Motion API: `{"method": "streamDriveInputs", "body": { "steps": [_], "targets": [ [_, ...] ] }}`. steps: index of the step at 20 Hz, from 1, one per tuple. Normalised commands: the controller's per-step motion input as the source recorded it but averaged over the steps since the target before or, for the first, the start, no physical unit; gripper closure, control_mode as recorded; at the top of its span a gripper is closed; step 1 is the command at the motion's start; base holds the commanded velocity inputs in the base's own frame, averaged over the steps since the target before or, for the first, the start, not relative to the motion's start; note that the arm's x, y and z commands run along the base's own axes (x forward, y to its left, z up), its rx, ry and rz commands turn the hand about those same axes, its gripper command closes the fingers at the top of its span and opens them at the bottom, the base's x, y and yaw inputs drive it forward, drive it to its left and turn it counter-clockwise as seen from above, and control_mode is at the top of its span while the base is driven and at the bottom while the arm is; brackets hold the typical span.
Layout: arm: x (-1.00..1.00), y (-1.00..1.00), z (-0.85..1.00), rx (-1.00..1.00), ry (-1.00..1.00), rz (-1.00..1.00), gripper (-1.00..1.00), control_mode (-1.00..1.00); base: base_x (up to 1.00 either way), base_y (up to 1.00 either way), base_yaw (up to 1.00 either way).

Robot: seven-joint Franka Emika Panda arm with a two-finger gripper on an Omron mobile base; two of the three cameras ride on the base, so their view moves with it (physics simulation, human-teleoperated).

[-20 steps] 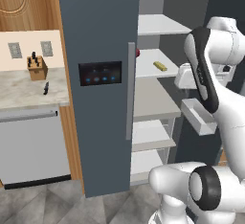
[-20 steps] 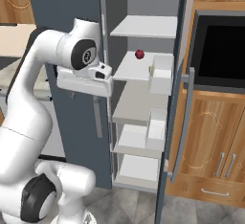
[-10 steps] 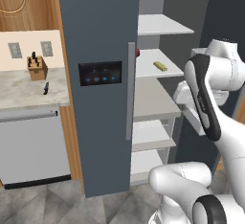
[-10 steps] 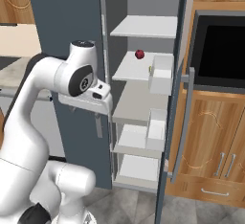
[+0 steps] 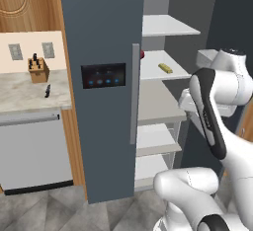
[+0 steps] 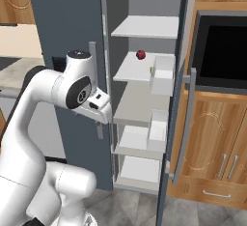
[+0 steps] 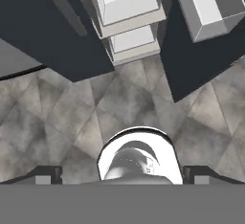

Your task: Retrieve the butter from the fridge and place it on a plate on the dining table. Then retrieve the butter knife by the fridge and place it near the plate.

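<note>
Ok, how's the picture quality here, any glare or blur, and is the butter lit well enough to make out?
Left base view: sharp, flat even light, no glare; the butter reads clearly as a yellow stick on a pale shelf inside the open fridge. Right base view: equally crisp, soft shading deep in the shelves; a white door bin hides most of the butter. Hand view: looks down at the mottled grey floor, no motion blur.

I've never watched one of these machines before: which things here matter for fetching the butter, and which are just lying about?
Part of the job:
- butter, on a shelf in the open fridge
- butter knife, on the counter

Just there:
- knife block
- red fruit
- dishwasher
- wall oven
</note>
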Motion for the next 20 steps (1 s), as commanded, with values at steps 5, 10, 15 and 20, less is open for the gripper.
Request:
{"method": "streamDriveInputs", "body": {
  "steps": [5,10,15,20],
  "targets": [
    [0.00,-0.02,-0.03,0.00,0.00,-0.07,-1.00,1.00,0.56,-0.03,-0.30],
    [0.00,0.00,0.00,0.00,0.00,0.00,-1.00,1.00,0.88,0.22,-0.31],
    [0.00,0.00,0.00,0.00,0.00,0.00,-1.00,1.00,0.56,0.43,-0.17],
    [0.00,0.00,0.00,0.00,0.00,0.00,-1.00,1.00,0.53,0.16,-0.06]
  ]
}}
